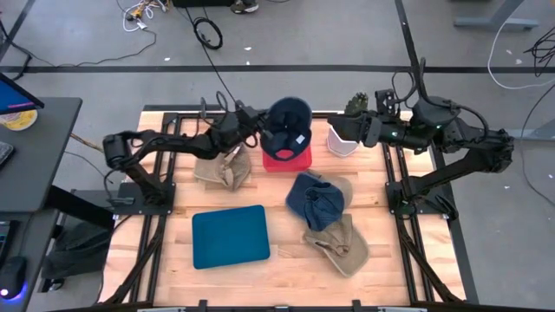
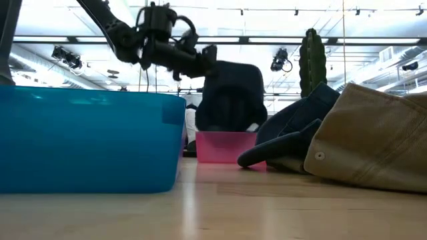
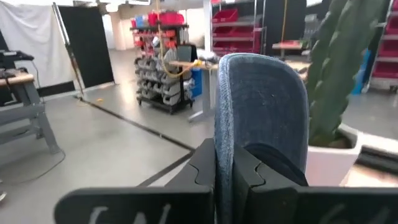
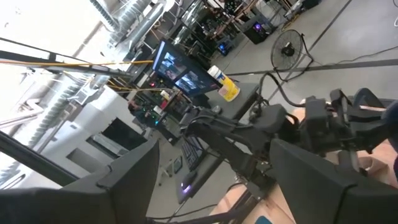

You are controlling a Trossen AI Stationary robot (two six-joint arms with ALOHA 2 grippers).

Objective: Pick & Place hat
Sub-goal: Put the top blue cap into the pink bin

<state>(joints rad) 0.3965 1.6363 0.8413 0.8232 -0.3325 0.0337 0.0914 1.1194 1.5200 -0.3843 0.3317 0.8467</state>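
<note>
The left tool is clamped on the brim of a navy cap, holding it above the pink bin at upper centre of the frame. I'd say it's the placing step; next it should lower and let go. The right tool waits, fingers spread, near the white pot on the bench.

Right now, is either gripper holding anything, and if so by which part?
The left gripper holds the navy cap above the pink bin, its fingers shut on the cap's edge. The right gripper, open, holds nothing.
</note>
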